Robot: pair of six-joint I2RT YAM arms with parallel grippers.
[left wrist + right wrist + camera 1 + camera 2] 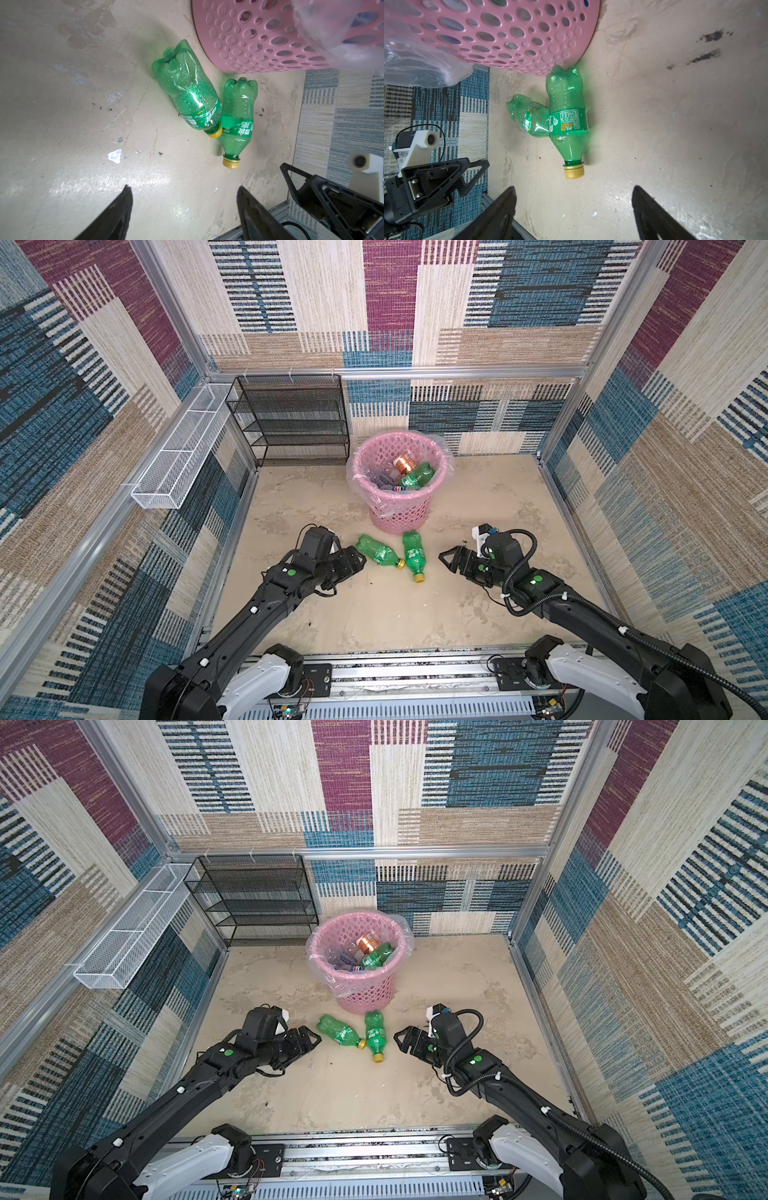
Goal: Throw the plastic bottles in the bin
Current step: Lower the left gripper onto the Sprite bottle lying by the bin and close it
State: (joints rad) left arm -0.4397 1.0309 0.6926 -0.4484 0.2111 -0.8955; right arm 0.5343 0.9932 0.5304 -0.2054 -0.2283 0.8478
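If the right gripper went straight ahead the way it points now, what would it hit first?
Probably the nearer green bottle, lying on the floor ahead of the right gripper. The gripper's height is unclear, so its open fingers might pass over.

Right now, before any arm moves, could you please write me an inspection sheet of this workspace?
Surface: beige floor, stained and scuffed.
Job's things: left green bottle and right green bottle lie in front of the pink bin, the left one's yellow cap against the right one's side. More bottles lie inside the bin, among them a copper bottle.
Clutter: nothing seen beyond small dark specks.
Grippers: left gripper open and empty; right gripper open and empty; neither touches a bottle.
Cables: black corrugated hose along the right arm, thin cable loop at the left wrist, both apart from the bottles.
Surroundings: black mesh rack, white wire basket, patterned carpet walls.
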